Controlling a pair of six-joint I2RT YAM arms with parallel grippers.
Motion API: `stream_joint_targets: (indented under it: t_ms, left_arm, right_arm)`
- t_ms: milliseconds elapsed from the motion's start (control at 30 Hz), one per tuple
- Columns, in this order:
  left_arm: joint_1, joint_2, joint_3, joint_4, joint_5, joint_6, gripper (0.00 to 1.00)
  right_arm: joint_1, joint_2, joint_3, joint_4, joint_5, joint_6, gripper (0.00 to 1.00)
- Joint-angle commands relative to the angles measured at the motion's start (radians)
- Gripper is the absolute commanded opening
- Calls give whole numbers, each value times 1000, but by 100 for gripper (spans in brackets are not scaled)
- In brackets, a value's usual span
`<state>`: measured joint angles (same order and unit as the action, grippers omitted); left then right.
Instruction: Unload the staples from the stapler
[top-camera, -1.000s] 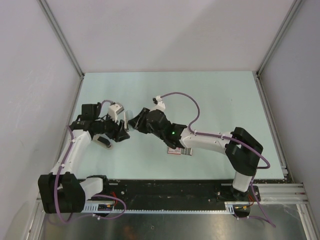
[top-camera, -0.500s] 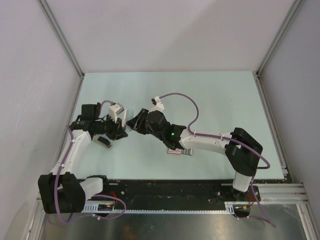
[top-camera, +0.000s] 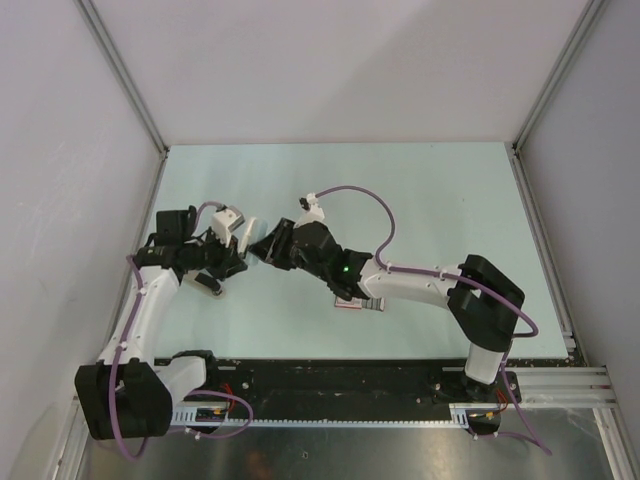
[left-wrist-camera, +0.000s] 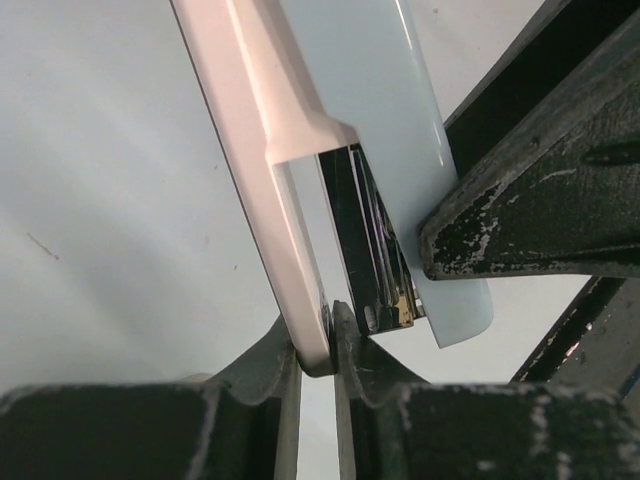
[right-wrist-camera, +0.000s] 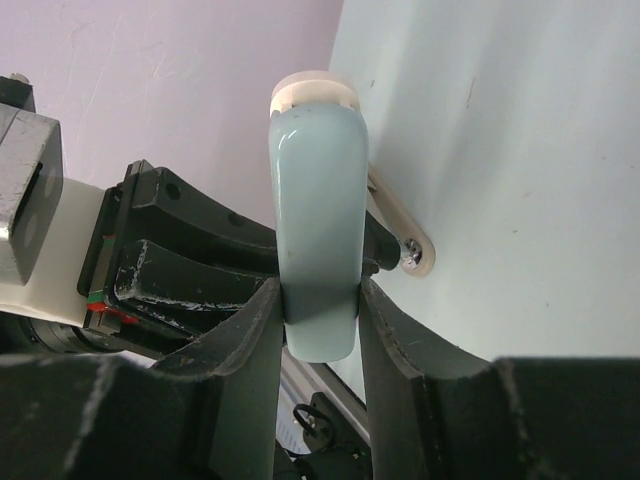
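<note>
The stapler (top-camera: 250, 240) is held in mid-air between both grippers. It looks pale blue with a cream base arm, not black. My right gripper (right-wrist-camera: 320, 320) is shut on its pale blue top cover (right-wrist-camera: 315, 200). My left gripper (left-wrist-camera: 318, 345) is shut on the tip of the cream base arm (left-wrist-camera: 260, 140), which is swung away from the cover (left-wrist-camera: 400, 100). Between them shows the shiny metal magazine (left-wrist-camera: 370, 250). I cannot tell whether staples sit in it. No loose staples show.
A flat pink-labelled box (top-camera: 357, 303) lies on the table under the right forearm. A small dark piece with a pale end (top-camera: 207, 285) sits by the left arm. Grey walls close in the pale green table (top-camera: 420, 200) on three sides.
My left gripper has closed from open onto the stapler's cream base arm, and the left arm has drawn slightly left. My right gripper has kept its hold and barely moved.
</note>
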<state>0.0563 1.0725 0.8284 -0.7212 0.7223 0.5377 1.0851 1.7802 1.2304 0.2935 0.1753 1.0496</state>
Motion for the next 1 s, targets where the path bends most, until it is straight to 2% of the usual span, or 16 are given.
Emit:
stream_joint_targets:
  t_ms: [0,67,233,367,567,700,867,967]
  left_arm:
    - [3,-34,7,21,41,46,7]
    - [3,-38,7,17,43,47,7]
    - [2,-39,7,11,45,45,7]
    - [3,-32,12,8,61,34,7]
    - [2,-25,19,9,77,19,7]
    - [2,-26,19,7,80,13,7]
    - [2,-28,17,7,72,16,7]
    - [2,-27,18,6,53,33,7]
  right_arm:
    - [3,49,-5,84,-89,-16,19]
    - [1,58,-5,104,-99,-14,26]
    - [1,60,-5,129,-101,-25,33]
    - [8,64,-4,129,-93,-34,47]
    - [14,65,-2,126,-86,-49,51]
    - [14,64,-2,124,-78,-52,41]
    - [10,66,-2,127,-76,-50,13]
    - [4,60,-2,115,-91,-56,2]
